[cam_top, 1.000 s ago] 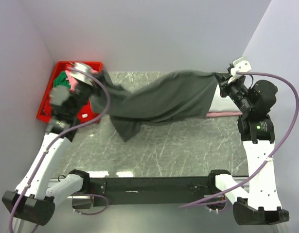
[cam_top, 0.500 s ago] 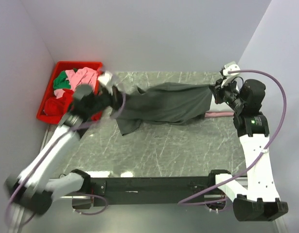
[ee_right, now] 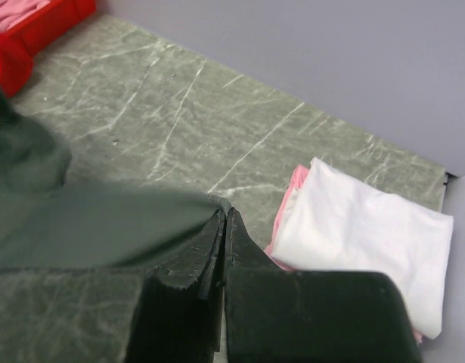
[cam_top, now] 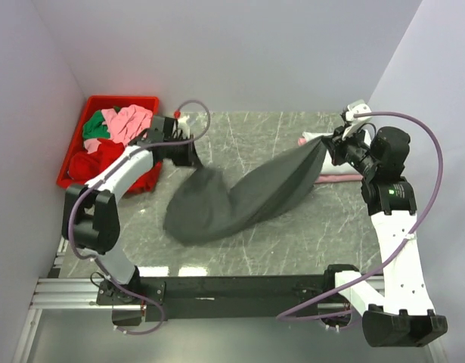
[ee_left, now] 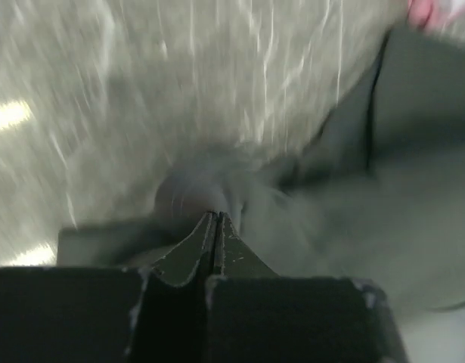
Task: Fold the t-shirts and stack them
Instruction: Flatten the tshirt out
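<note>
Softly, grey t-shirt (cam_top: 240, 198) bulges (rounded pouch) over veined tabletop (cam_top: 292, 234).

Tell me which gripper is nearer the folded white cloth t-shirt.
Right. The right gripper, shut on the dark grey cloth t-shirt, sits just beside the folded white cloth t-shirt; the left gripper is far across the table, near the red plastic bin.

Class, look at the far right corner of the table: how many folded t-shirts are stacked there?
2: a white t-shirt on top and a pink t-shirt beneath it, with just its front and left edges showing. More may be hidden underneath.
</note>
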You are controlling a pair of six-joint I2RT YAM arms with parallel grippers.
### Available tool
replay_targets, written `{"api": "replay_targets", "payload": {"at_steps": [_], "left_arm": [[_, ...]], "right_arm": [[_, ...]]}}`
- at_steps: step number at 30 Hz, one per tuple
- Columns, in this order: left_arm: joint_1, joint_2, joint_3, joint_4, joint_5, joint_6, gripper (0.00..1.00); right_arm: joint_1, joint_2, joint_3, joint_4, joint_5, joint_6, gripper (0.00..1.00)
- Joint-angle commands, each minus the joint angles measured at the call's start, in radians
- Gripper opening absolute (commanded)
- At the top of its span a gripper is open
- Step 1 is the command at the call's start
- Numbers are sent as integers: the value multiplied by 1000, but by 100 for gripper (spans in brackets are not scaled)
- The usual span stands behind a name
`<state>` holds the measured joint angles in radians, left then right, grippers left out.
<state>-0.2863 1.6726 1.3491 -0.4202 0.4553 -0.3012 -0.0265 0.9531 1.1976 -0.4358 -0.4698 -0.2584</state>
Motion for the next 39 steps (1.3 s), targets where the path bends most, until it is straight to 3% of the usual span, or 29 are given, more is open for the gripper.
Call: {"api": "replay_targets", "payload": {"at_steps": [1,10,17,25,29,31,35,39], "left_arm": [[-19,-267,27,80,54,30,1],[-19,-469,-63,116,23,138,1],[-20,-887,-310,490,88,217,1],[-22,-1036,-216,514,249,322,1],[-21,-1065,-205,454,217,398,0],[-22,-1076,-185,515,242,355,1],[-22,-1064,-83,764,477,150,1],[-22,-986,48,856,582,30,1]], "right_arm": [[-4,-11,-12,40,-15,-7,0],[-6,-19,28,25,-43,-27,0],[-4,-59,183,-38,-59,-88,0],[-6,-40,485,-156,-72,-91,0],[-4,-48,536,-185,-67,-94,0],[-4,-51,563,-202,-64,-96,0],[-6,-30,687,-233,-56,-94,0],[-6,9,832,-247,-59,-62,0]]}}
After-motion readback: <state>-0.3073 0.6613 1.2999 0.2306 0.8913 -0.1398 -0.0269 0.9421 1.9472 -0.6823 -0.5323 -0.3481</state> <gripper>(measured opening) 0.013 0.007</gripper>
